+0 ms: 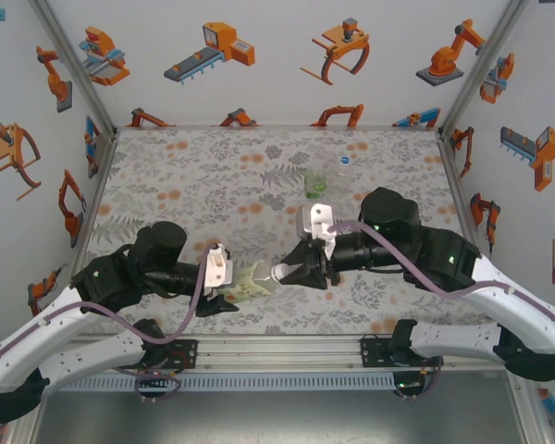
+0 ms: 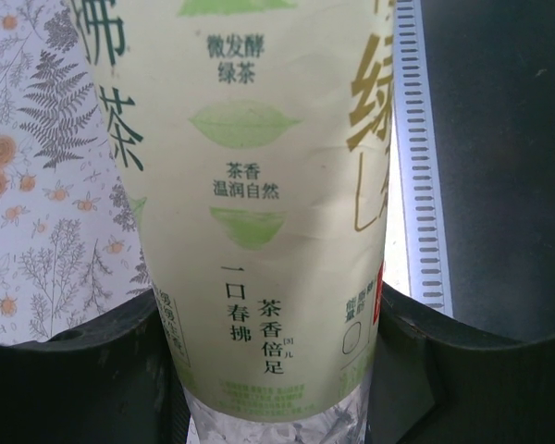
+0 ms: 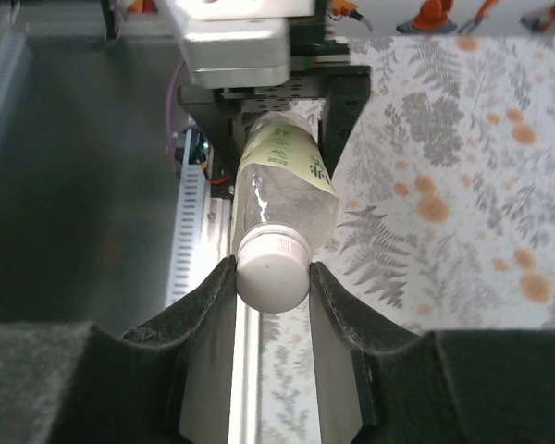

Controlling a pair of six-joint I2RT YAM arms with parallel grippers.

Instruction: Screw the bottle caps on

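A: Light?
B: Bright, even, from overhead. Soft, faint shadows on tabletop [image 1: 213, 176].
A: Sharpness?
B: Top view crisp. Up close, right pincer [image 3: 272, 277] blurs; white cap [image 3: 272, 268] slightly washed out.

Your left arm [image 1: 74, 324] and right arm [image 1: 462, 268] reach in from the near edge, elbows out, with the forearms angled toward each other so the wrists meet nose to nose near the middle. Your left gripper [image 1: 233, 291] points right, and its fingers [image 2: 65, 370] are clamped against both flanks of the bottle [image 1: 256, 285], held on its side. Your right gripper [image 1: 301, 268] points left, directly facing it. Its fingertips [image 3: 213, 296] pinch the white cap [image 3: 272, 268] at the bottle's neck.
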